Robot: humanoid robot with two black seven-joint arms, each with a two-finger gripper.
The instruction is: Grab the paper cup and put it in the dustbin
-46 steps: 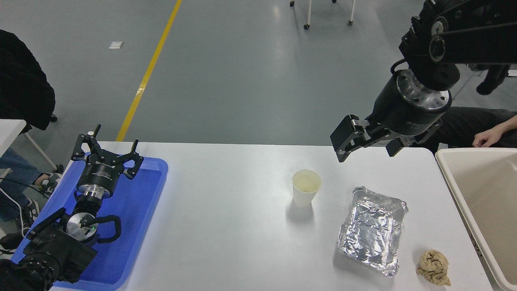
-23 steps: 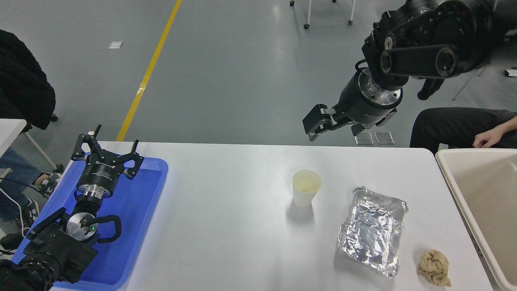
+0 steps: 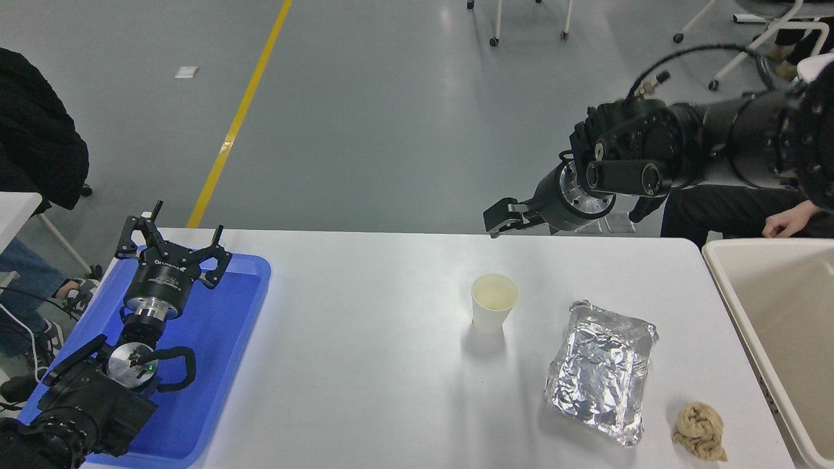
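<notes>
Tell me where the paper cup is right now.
In the head view, the paper cup stands upright on the white table, right of centre, just left of the crumpled foil tray.

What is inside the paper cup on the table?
The paper cup stands upright and open. Only its pale cream inside shows, and no object is visible in it. Whether any liquid remains at the bottom cannot be told.

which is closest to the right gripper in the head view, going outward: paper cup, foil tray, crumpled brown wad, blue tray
From the right gripper:
1. paper cup, upright mid-table, just below the gripper in the picture.
2. foil tray, to the cup's right, nearer the camera.
3. crumpled brown wad, near right corner.
4. blue tray, far left.
</notes>
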